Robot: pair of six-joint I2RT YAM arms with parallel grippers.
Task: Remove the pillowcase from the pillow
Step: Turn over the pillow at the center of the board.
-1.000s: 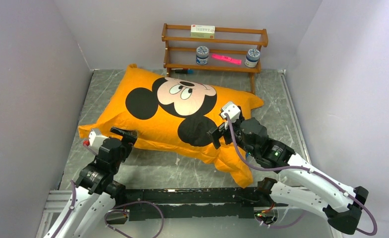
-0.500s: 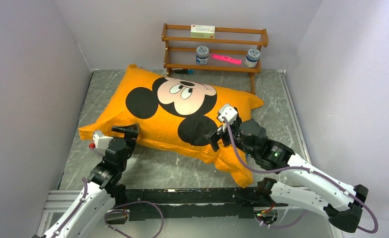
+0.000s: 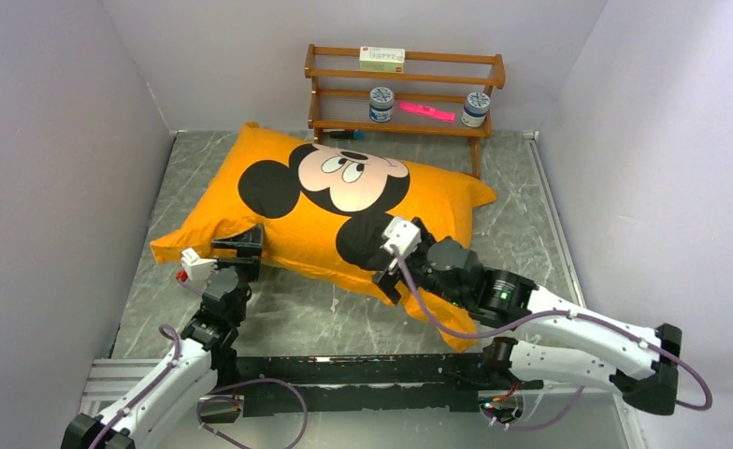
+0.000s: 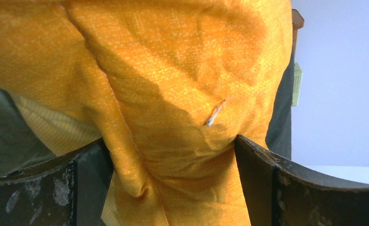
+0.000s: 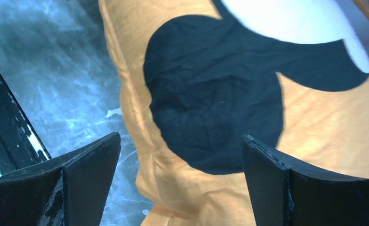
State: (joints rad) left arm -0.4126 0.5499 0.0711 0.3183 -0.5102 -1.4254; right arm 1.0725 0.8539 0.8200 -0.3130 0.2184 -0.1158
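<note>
From above, one pillowcase, Mickey face up, lies slantwise across the middle of the tabletop. Its far corner is near one wooden shelf holding two jars. The left gripper meets its near-left edge and the right gripper hovers above its near-right part.

Left wrist: fingers spread wide, orange fabric bunched between them.

Right wrist: fingers spread wide around the black ear print, clamping nothing.

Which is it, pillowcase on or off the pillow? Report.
On: the pillowcase is stuffed plump and covers everything; no white pillow shows from above.
</note>
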